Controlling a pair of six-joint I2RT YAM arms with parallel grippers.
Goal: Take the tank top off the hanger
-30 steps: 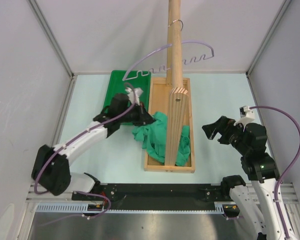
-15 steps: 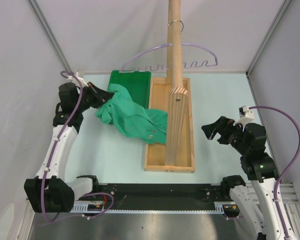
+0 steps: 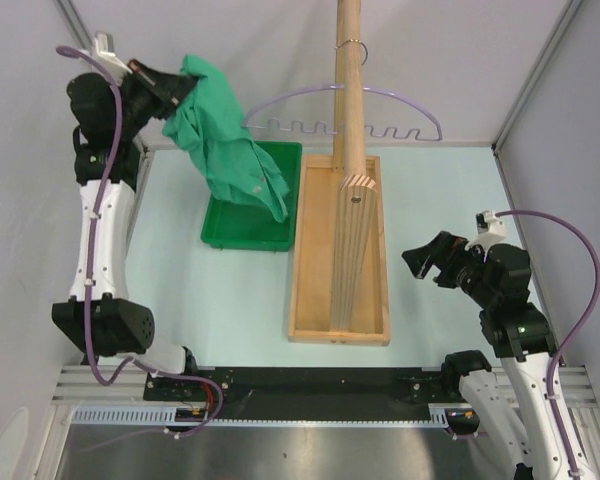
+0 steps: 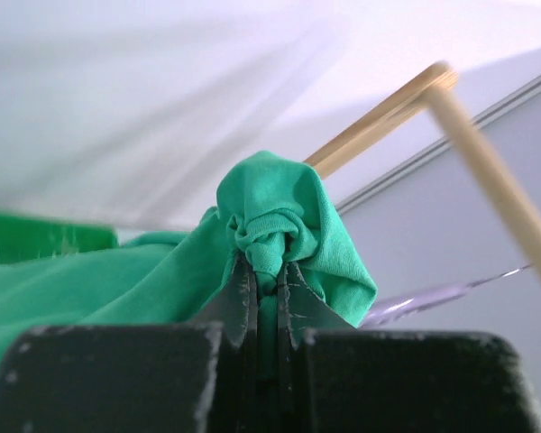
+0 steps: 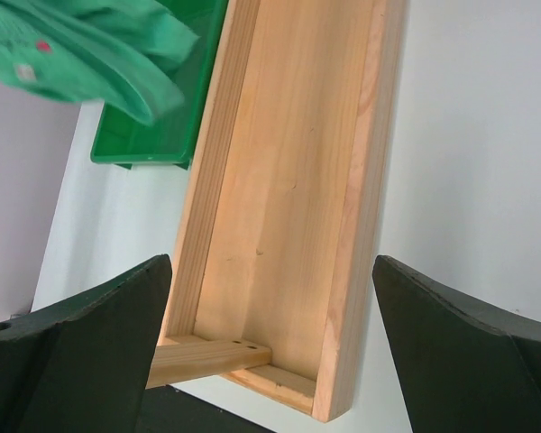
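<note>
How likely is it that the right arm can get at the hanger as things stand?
Probably yes. The right fingers are open and empty, with nothing between them and the hanger; the tank top is held away, far left. The hanger hangs high on the pole, though.

Tank top (image 5: 81,54) partly beyond frame edge

From my remote seat, the long wooden box base (image 3: 315,250) lies mid-worktop (image 3: 220,290), and the tall round wooden pole (image 3: 348,100) stands in it. The thin lavender wavy-armed hanger (image 3: 391,130) hooks on the pole toward 12 o'clock, one arm to each side. The green rectangular plastic tray (image 3: 242,230) sits just beside the box at 10 o'clock. Over the tray, the teal-green cloth tank top (image 3: 225,140) hangs from my left tool (image 3: 165,88) at 11 o'clock, just left of the hanger's left arm. My right tool (image 3: 428,262) hovers at 3 o'clock, right of the box.
</note>
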